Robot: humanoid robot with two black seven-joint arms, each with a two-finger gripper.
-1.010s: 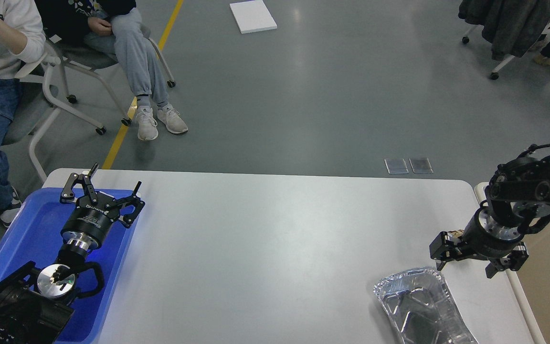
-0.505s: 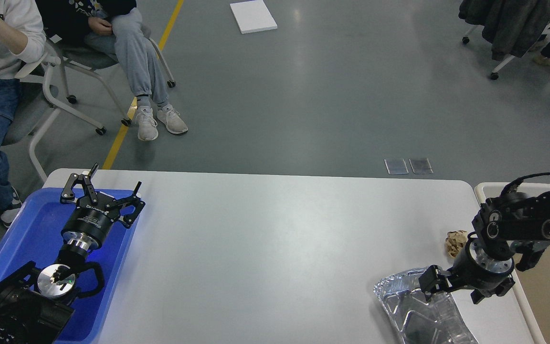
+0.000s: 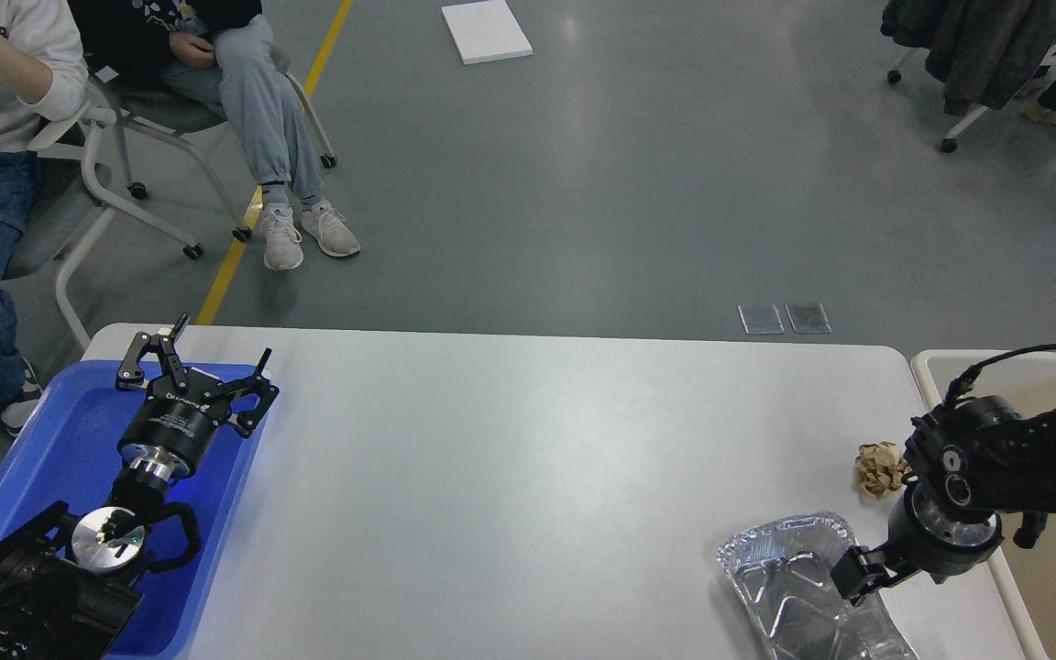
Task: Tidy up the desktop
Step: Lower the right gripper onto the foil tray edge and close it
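A: What do the containers hold?
B: The blue tray (image 3: 51,458) holds nothing but the left gripper (image 3: 201,359), spread wide above it. The foil tray (image 3: 789,587) lies empty on the desktop (image 3: 528,477).
A: And the right gripper (image 3: 858,579)?
B: At the foil tray's edge; I cannot tell its spread. A crumpled paper ball (image 3: 878,468) sits nearby.

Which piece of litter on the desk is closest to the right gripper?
The foil tray: the right gripper hangs at its edge, while the crumpled paper ball lies farther back.

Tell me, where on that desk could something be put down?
The desktop is bare from the blue tray on the left across to the foil tray and paper ball. That right near corner is crowded, with the right claw at the foil.
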